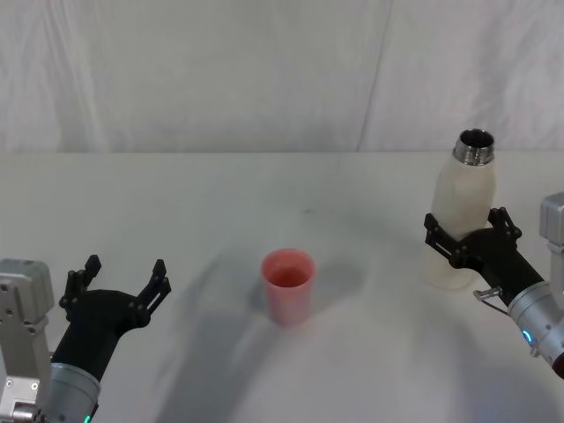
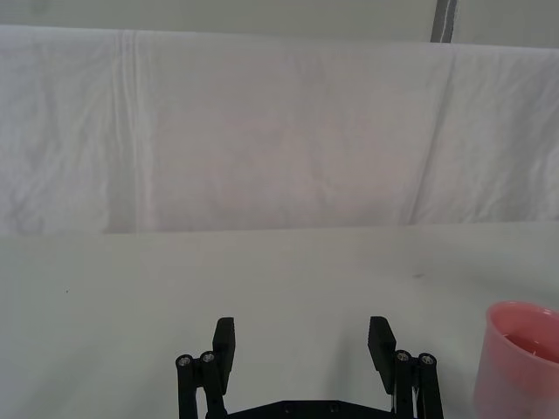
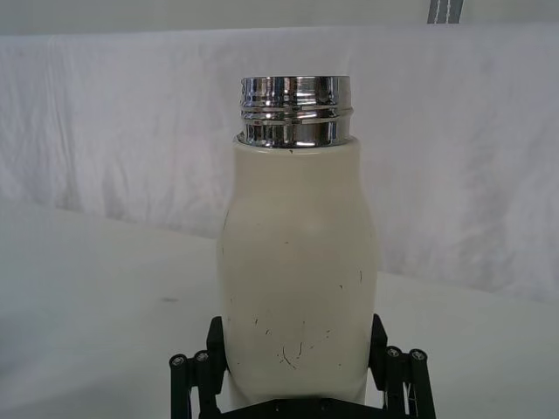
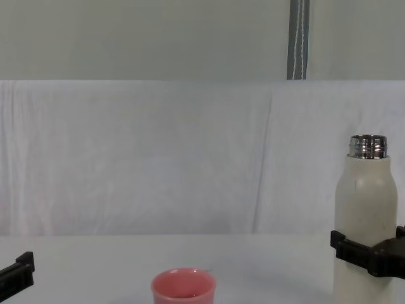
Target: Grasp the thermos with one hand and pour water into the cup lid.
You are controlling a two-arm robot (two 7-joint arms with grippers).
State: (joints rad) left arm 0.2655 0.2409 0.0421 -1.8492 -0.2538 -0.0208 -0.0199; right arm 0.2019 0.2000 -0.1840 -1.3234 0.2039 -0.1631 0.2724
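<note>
Fig.: right gripper (image 1: 465, 236) jaws pinch upright thermos (image 1: 461, 207) low; left gripper (image 1: 121, 282) spread, idle. Risk: bottle swings/slips when tilted, missing cup lid (image 1: 288, 284).

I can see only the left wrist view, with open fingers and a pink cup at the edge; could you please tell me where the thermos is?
Observer: The thermos stands upright on the table, to the robot's right of the cup lid.
Operator: Thank you. Does the right gripper have it?
Observer: The right gripper has its black fingers on either side of the lower body, apparently clamped.
Operator: Is the thermos capped?
Observer: No, its threaded steel neck is open, with no cap on it.
</note>
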